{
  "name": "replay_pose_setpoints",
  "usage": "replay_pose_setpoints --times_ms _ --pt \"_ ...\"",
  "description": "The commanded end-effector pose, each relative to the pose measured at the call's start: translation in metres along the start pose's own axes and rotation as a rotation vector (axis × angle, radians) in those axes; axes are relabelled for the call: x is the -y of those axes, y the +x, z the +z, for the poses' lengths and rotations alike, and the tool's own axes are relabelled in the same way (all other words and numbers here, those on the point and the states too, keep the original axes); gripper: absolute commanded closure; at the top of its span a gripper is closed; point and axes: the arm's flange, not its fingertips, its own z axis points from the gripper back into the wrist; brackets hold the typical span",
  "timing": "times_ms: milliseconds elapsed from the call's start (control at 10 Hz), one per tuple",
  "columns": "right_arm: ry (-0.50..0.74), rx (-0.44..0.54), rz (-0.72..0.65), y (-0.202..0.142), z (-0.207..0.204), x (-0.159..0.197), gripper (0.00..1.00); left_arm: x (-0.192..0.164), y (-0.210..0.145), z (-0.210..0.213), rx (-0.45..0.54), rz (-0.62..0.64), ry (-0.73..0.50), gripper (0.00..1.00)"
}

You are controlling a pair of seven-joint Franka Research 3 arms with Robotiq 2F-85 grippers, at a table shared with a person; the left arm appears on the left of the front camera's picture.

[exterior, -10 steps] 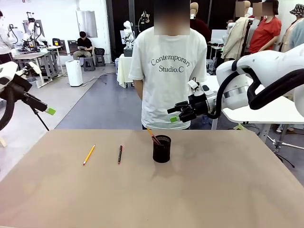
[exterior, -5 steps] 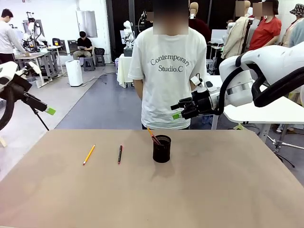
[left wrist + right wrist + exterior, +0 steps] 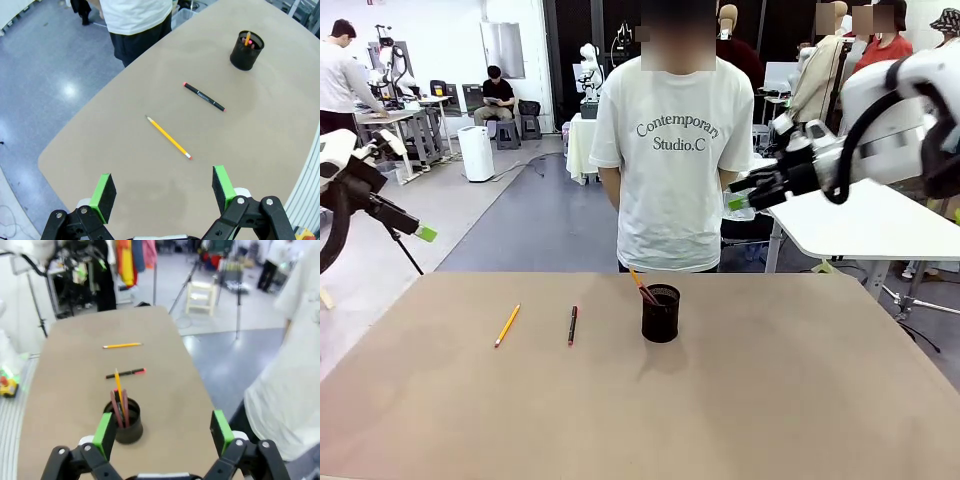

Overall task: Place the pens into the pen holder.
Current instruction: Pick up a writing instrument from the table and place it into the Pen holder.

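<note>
Pen holder (image 3: 660, 313) sits at frame centre with pens (image 3: 641, 287) inside; 2 more, a yellow pencil (image 3: 507, 325) and a red-tipped black pen (image 3: 572, 325), lie left of it. Left gripper (image 3: 423, 233), mid-left, and right gripper (image 3: 738, 201), upper right, are both gaping and empty.

**How we find the table laid out**

On the table (image 3: 770, 400) we see a row: pencil (image 3: 507, 325) at the left, pen (image 3: 572, 325) just right of it, holder (image 3: 660, 314) further right, pens (image 3: 642, 286) standing in it. Behind the holder stands a person (image 3: 672, 160). Left gripper (image 3: 420, 232) hangs far left, right gripper (image 3: 738, 200) right of the person.
</note>
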Motion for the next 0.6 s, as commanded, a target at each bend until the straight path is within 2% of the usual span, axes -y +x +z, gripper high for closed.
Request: replay_pose_setpoints --times_ms 0,200,400,500 --pt "-0.089 -0.076 -0.06 0.0 0.022 -0.011 0.0 0.0 0.0 0.001 0.001 -0.008 0.0 0.0" --pt "-0.144 -0.144 -0.08 -0.003 0.055 -0.014 0.0 0.0 0.0 0.001 0.001 -0.008 0.0 0.0" --pt "-0.107 -0.158 -0.138 -0.025 0.077 -0.005 0.0 0.0 0.0 0.001 0.001 -0.008 0.0 0.0" --pt "-0.06 -0.151 -0.154 -0.021 0.098 -0.01 0.0 0.0 0.0 0.001 0.001 -0.008 0.0 0.0"
